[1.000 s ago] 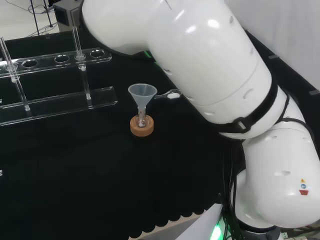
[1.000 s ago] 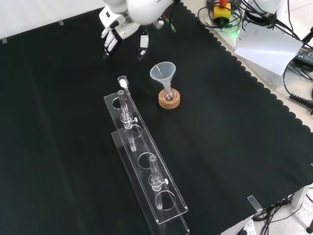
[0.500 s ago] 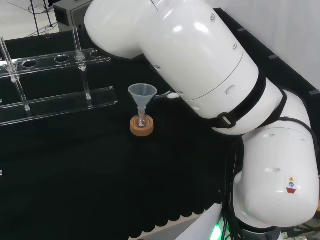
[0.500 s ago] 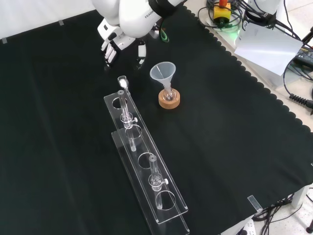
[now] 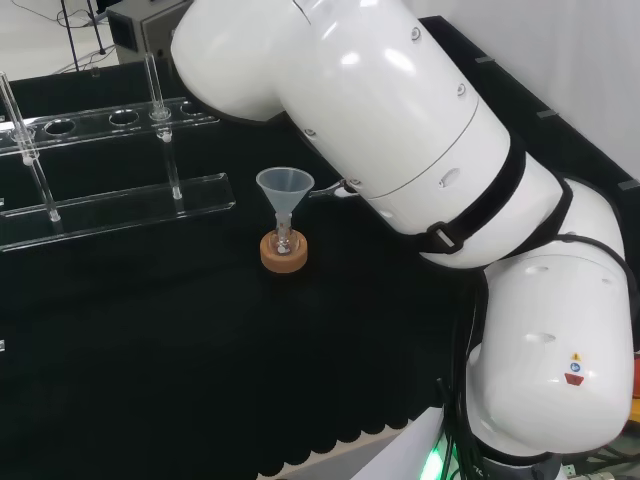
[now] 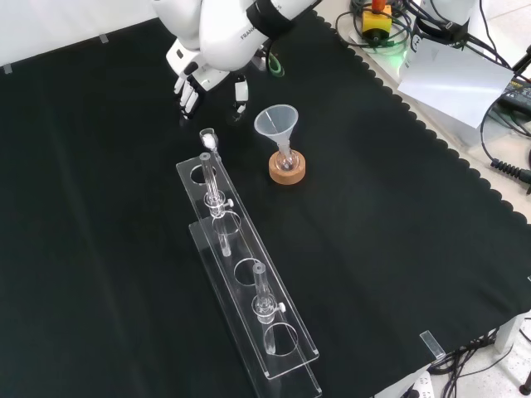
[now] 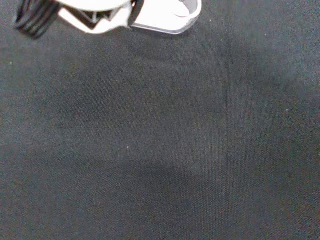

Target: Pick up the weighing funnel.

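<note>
Clear weighing funnel (image 6: 207, 135) lies on cloth (image 6: 99, 249) — hand (image 6: 199, 75) nearby, fingers (image 6: 187, 93) straight, holding nothing.

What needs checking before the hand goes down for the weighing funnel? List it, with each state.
1. The hand open and empty: ok.
2. The weighing funnel lying free on the cloth: ok.
3. The hand at the weighing funnel: ok; the wrist view shows it by the fingers.
4. The weighing funnel apart from the tube rack: ok.
5. The funnel upright on its cork ring, apart from the hand: ok.
</note>
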`<state>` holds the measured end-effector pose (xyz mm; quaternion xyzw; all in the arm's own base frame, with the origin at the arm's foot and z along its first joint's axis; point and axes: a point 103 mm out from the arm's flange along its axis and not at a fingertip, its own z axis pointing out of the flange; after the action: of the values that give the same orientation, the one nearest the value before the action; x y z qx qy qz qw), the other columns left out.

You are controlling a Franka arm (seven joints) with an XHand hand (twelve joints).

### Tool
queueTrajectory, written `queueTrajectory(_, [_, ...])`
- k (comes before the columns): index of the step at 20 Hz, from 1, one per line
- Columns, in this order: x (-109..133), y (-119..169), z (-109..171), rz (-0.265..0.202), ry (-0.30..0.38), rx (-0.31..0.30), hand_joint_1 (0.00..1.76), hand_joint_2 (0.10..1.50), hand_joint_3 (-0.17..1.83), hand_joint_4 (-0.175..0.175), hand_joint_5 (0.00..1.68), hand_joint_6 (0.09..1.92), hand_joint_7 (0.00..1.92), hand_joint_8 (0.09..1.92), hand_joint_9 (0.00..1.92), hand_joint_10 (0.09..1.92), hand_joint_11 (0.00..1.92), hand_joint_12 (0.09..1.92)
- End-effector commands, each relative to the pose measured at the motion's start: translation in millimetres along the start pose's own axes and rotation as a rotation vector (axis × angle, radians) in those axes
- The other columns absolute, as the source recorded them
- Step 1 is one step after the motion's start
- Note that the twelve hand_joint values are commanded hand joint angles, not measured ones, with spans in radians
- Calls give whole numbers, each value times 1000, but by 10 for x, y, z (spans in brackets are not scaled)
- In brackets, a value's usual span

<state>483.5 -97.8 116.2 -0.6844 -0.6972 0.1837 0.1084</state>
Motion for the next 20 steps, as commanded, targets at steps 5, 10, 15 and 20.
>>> queueTrajectory(5, [-1,125,132,-22,19,-12,930,565,698,-74,565,103,498,703,760,578,471,1289])
queueTrajectory(10, [47,170,151,-25,12,-6,931,563,702,-72,573,111,503,705,763,578,476,1287])
queueTrajectory(15, [60,200,179,-22,5,2,938,561,705,-69,585,122,516,710,770,579,482,1285])
queueTrajectory(20, [53,226,206,-22,6,3,946,559,708,-66,607,139,536,714,782,580,492,1284])
